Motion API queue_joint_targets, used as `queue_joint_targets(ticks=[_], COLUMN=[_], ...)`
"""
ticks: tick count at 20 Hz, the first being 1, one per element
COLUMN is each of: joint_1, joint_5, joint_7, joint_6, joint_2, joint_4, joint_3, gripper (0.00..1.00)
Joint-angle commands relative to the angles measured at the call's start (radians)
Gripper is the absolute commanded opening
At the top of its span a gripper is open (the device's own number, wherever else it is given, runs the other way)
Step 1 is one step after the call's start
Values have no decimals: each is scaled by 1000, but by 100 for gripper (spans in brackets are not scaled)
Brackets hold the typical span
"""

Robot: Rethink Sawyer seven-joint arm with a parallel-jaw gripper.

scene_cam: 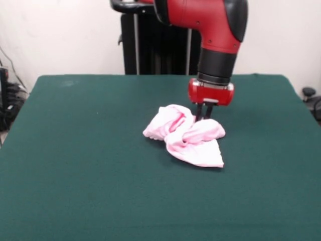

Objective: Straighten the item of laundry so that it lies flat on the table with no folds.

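Note:
The item of laundry (pixel 186 136) is a pale pink cloth lying crumpled in a bunched heap near the middle of the dark green table (pixel 85 150). It has several folds, and no bow or cuffs show. My gripper (pixel 203 117) comes down at a slight tilt from the red arm onto the heap's far top edge. Its two dark fingers (pixel 199 111) stand close together with their tips sunk into the pink cloth, pinching a fold of it. The cloth rests on the table.
The robot's black pedestal (pixel 150 45) stands behind the table's far edge. Cables and dark gear (pixel 7 100) lie off the table at the left, and a small dark object (pixel 308 93) at the right.

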State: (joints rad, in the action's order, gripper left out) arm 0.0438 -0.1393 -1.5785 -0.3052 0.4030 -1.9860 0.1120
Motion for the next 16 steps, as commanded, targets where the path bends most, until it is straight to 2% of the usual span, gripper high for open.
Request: queue_joint_targets(ticks=[1,4,6,9,12,16], joint_1=[-87,-66,7,48,25,4], joint_5=[-91,-141,-157,-132,-122,-134], joint_7=[-281,-255,-255,-289,-293,-289], joint_6=[185,428,674,905,1018,1101], joint_2=[-20,127,223,299,344,374], joint_4=[6,-25,16,80,103,119], joint_3=[-182,-142,-35,37,24,8], gripper=[0,0,0,0,0,0])
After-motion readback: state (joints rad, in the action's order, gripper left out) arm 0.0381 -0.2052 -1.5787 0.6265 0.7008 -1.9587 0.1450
